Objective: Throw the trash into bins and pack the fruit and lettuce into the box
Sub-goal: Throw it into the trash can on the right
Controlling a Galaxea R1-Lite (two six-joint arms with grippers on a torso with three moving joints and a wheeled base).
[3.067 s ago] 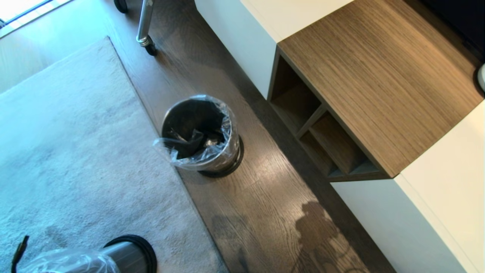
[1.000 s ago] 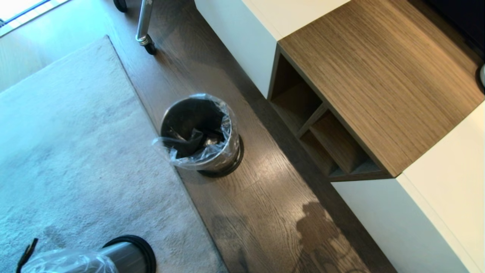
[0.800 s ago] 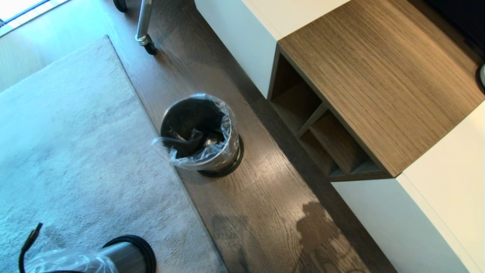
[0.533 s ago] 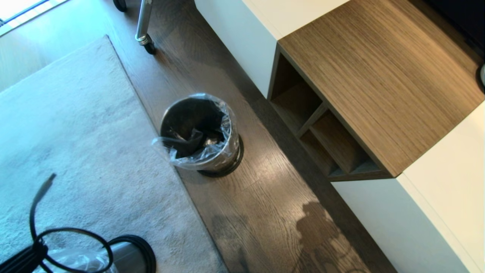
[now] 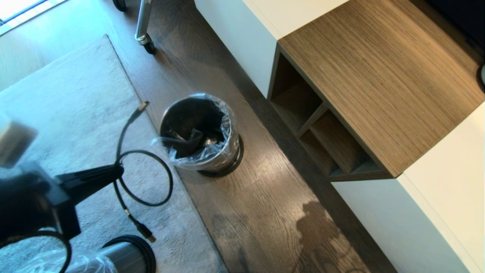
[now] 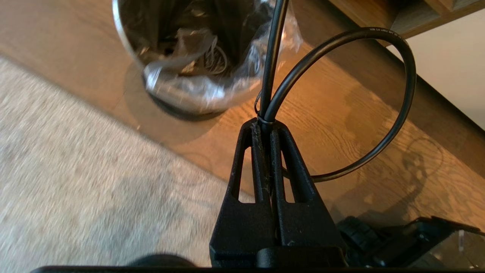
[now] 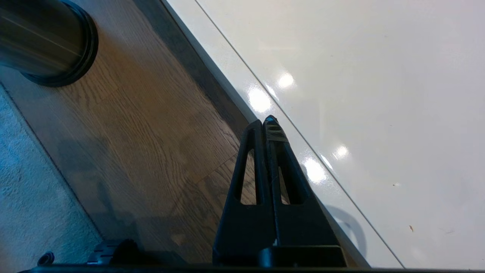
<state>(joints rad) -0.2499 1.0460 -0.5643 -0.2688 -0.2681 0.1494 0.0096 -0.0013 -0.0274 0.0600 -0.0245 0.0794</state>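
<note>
A steel bin (image 5: 227, 155) with a clear liner stands on the wood floor at the rug's edge; coiled wire lies inside it in the left wrist view (image 6: 189, 91). A second bin (image 5: 125, 258) sits at the bottom left and the first shows again in the right wrist view (image 7: 41, 41). My left gripper (image 5: 121, 170) hangs left of the first bin, shut on a looped black cable (image 5: 144, 151) with plugs at its ends. The loop (image 6: 408, 72) sticks out past the fingertips (image 6: 265, 123). My right gripper (image 7: 267, 121) is shut and empty beside the white cabinet. Fruit, lettuce and box are out of view.
A grey rug (image 5: 75, 113) covers the left floor. A white cabinet (image 5: 435, 212) with a wooden top (image 5: 379, 76) and open cubbies (image 5: 322, 140) runs along the right. A chrome leg on a castor (image 5: 146, 38) stands at the far edge.
My left arm has swung up from the bottom left corner into the head view, carrying the black cable toward the first bin. The right arm has not moved.
</note>
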